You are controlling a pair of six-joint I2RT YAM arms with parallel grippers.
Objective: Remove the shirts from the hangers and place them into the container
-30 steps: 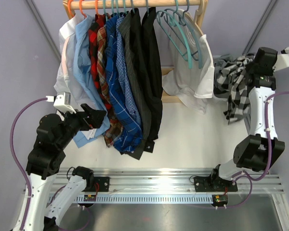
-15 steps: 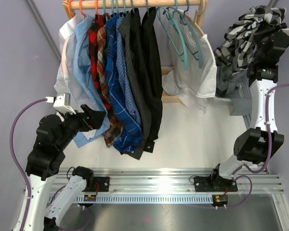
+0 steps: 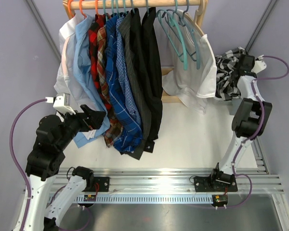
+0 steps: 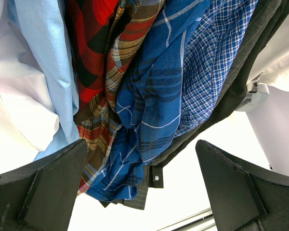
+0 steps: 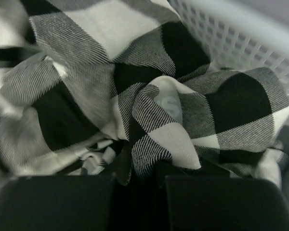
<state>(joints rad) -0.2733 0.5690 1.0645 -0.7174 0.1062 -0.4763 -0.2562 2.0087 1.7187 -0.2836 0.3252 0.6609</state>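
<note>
A small woven tag [image 5: 169, 105] sewn into the black-and-white check shirt [image 5: 135, 96] carries what looks like a single letter "S", though it is blurred; no other writing can be read. That shirt lies crumpled in the container [image 5: 221, 29], a white plastic basket with a lattice-perforated wall, at about 2 o'clock in the top view. Bunched as it is, the shirt has no clear long axis, and its twill weave shows fine diagonal ribs. The right gripper [image 5: 144, 187] is clenched on a fold of it, the cloth running down between the dark fingers. The other hanging shirts [image 3: 118, 82] are at 12 o'clock on a wooden rail [image 3: 149, 4]. Their long axes are vertical and their hems point toward 6 o'clock. They are white, light blue, red plaid, blue check, dark grey and black, all soft woven cloth. Thin teal hangers [image 3: 183, 38] with curved hooks hang bare at the rail's 1 o'clock end. The left gripper [image 4: 142, 187], at 8 o'clock, is released, its flat black fingers spread wide just beside the plaid and blue hems and gripping nothing.
</note>
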